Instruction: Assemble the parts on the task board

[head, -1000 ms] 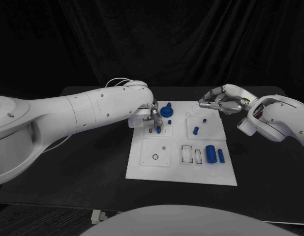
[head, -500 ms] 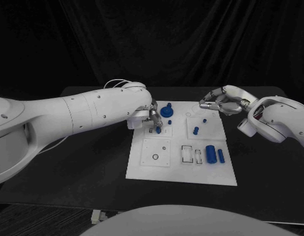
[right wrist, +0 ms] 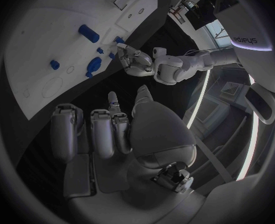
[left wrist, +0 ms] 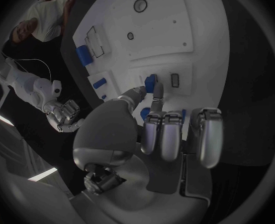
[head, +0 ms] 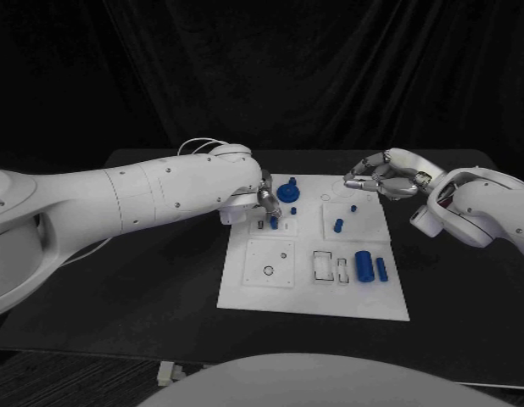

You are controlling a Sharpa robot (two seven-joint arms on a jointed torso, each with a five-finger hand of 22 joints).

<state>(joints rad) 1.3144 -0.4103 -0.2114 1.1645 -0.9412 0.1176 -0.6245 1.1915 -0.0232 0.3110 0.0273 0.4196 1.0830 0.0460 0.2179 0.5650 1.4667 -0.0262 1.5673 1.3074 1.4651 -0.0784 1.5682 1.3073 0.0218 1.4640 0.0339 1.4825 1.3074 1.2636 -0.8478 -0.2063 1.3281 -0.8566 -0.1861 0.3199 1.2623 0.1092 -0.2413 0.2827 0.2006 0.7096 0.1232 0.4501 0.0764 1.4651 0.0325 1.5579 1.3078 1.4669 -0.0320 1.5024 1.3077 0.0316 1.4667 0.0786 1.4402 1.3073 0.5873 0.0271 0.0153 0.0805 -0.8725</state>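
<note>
Left hand (head: 266, 206) still pinches a small blue peg (left wrist: 152, 81) over the board (head: 262, 292), barely shifted; right hand (head: 382, 178) stays curled, empty.

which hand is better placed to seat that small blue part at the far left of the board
Left. The left hand already pinches the small blue part over the task board. The right hand hangs past the board's far right corner with curled fingers, holding nothing.
</note>
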